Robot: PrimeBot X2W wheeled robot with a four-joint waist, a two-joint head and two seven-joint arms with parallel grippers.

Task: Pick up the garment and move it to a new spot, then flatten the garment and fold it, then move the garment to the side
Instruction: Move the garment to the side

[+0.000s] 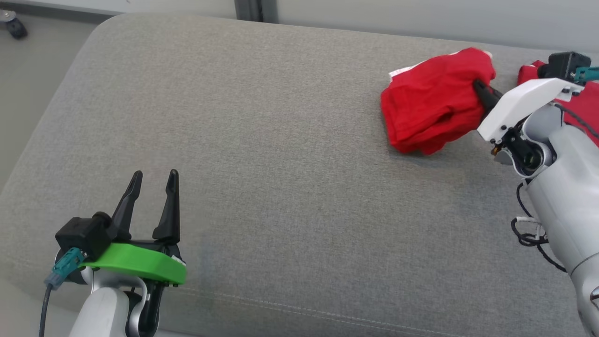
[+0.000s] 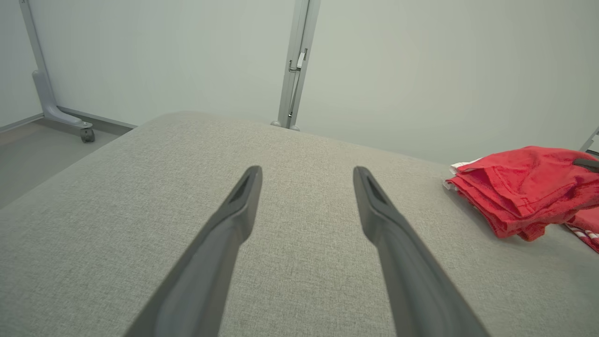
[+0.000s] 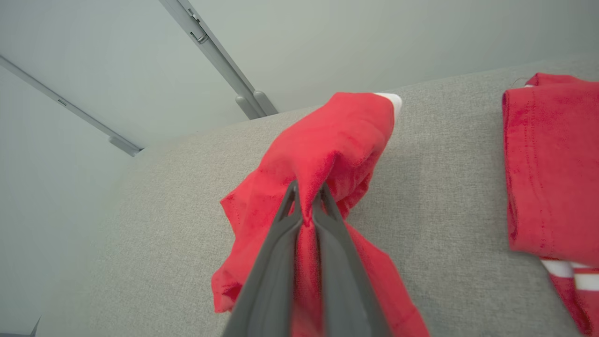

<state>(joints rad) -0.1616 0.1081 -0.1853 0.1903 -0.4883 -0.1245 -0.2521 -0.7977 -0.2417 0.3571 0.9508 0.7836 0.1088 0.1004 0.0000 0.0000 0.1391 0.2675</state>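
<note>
Right claw (image 3: 308, 191) pinching red garment (image 1: 430, 107) — on grey cushion (image 1: 281, 187); left claw (image 1: 155, 175) spread.

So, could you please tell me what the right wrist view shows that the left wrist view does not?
The right wrist view adds the pinch itself: the right gripper shut on a fold of the red garment, close up. The left wrist view adds the left gripper, open, with the grey cushion bare between its fingers, and a caster wheel on the floor. Both share that cushion, the red garment and the pale wall panels.
</note>
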